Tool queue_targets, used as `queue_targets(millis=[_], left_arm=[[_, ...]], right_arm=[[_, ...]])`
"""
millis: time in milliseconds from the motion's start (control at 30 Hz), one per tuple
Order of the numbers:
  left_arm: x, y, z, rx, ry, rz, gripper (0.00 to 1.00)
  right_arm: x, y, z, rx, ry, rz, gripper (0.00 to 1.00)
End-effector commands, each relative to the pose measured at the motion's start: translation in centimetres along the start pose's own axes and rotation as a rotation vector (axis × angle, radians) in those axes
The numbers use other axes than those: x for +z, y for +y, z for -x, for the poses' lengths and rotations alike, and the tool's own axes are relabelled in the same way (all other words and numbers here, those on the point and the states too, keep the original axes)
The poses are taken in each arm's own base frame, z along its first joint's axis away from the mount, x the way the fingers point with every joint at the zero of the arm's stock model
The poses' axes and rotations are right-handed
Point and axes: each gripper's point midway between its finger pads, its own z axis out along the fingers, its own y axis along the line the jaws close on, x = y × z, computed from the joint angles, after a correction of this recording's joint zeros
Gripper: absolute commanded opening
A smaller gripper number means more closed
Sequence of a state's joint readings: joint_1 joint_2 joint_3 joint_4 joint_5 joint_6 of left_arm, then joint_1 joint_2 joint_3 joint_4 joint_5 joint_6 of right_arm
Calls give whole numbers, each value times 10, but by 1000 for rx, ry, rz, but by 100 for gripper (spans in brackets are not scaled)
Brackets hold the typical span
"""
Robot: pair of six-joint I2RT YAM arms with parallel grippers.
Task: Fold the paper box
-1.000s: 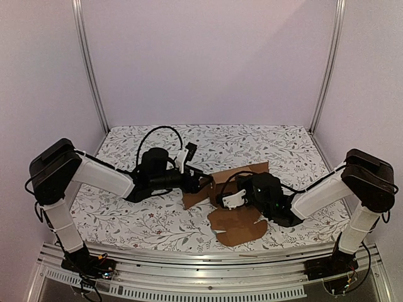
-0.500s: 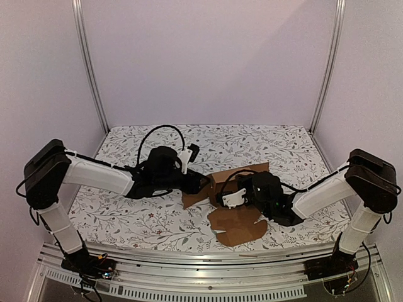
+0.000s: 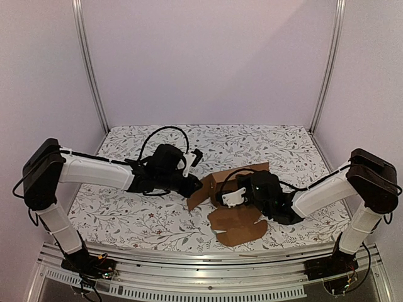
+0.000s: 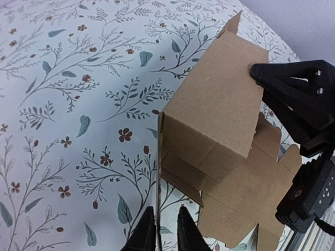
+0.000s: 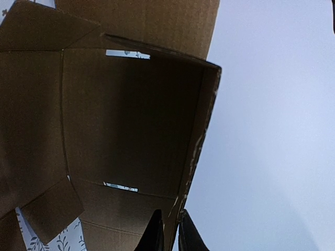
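Note:
The paper box (image 3: 238, 225) is brown cardboard, half folded, lying on the floral cloth between my two arms. Its raised part forms an open sleeve (image 4: 214, 112), and flat flaps (image 4: 261, 183) spread out towards the near edge. My left gripper (image 3: 196, 186) is at the box's left side. In the left wrist view this gripper (image 4: 162, 232) is shut on the thin edge of a standing flap. My right gripper (image 3: 225, 190) grips from the right. Its wrist view looks into the dark inside of the box (image 5: 125, 120), with the gripper (image 5: 168, 232) shut on a wall edge.
A floral tablecloth (image 3: 145, 217) covers the table, with pale walls and metal posts (image 3: 88, 69) around it. A metal rail (image 3: 208, 277) runs along the near edge. The right arm's black wrist (image 4: 298, 99) sits against the box's far corner in the left wrist view.
My left gripper moved a little lower and closed from wide open onto the box's left flap, which now stands more upright. The right arm has hardly moved.

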State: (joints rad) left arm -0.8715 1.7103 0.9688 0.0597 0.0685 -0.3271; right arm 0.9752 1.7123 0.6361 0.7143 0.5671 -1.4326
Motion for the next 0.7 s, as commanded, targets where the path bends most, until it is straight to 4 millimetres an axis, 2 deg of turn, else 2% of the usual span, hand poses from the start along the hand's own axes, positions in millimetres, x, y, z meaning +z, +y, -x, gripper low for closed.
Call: queue_targets(millis=[0,67,100,133,167,233,333,367,500,600,667], left_arm=[[5,-14,-11,96,58,-34,3],[5,-14,-6,150,47,-25,0],[5,-11,-9,174,65,-6,0],[5,-7,-10,204,73,12,0],[5,-4,-9,244,77,32,0],[6,2,-7,302,80,64,0],[6,11,-2,381,69,114,0],[7,13,-2,411,68,121,0],[9,19,-1,503,59,148,0],[11,23,11,546,2,174,0],[11,24,13,559,-11,183,0]], right_arm=[[-2,-15,2,24,14,9,10],[-3,-13,2,-4,24,86,13],[-6,-15,1,-13,30,139,19],[-8,-18,1,2,40,195,30],[-17,-4,-5,-37,58,328,42],[-38,-2,-4,9,40,519,53],[-68,-10,1,166,2,716,67],[-79,-13,2,202,-17,781,69],[-99,-32,2,355,-89,943,70],[-92,-52,-4,481,-128,993,69],[-76,-58,-10,556,-127,1018,69]])
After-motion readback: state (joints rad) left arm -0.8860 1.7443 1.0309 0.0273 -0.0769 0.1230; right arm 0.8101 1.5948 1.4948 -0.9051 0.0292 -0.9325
